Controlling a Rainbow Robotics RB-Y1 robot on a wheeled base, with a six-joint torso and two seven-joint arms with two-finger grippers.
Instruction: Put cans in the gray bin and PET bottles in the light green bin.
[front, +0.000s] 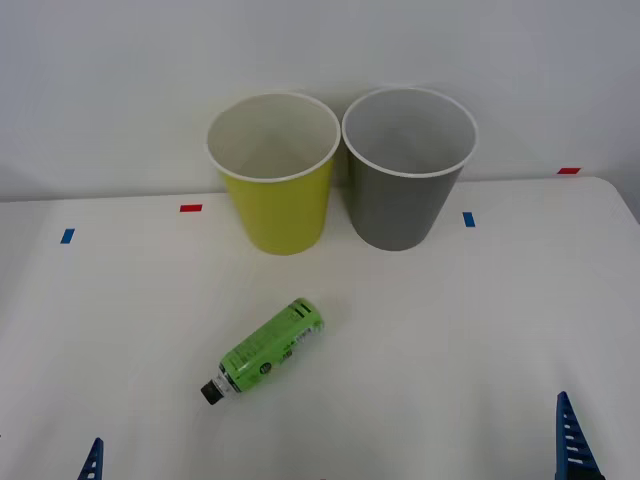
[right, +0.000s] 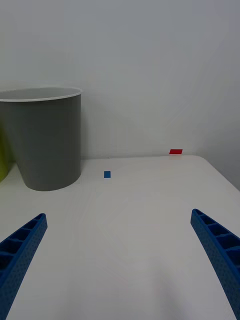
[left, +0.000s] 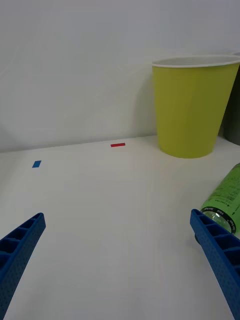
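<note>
The PET bottle (front: 268, 350), with a bright green label and black cap, lies on its side on the white table, cap toward the near left. Behind it the light green bin (front: 275, 200) and the gray bin (front: 405, 195) stand upright side by side, light green one on the left. Cans are out of view. My left gripper (left: 117, 215) is open well above the table, with the bottle (left: 227, 197) just past one of its fingers and the light green bin (left: 192, 115) beyond. My right gripper (right: 119, 216) is open and holds nothing, with the gray bin (right: 47, 140) farther off.
Small red tape marks (front: 190, 208) and blue tape marks (front: 468, 219) lie on the table (front: 450, 330). A plain white wall stands close behind the bins. The table's right corner curves off near a red mark (front: 568, 171).
</note>
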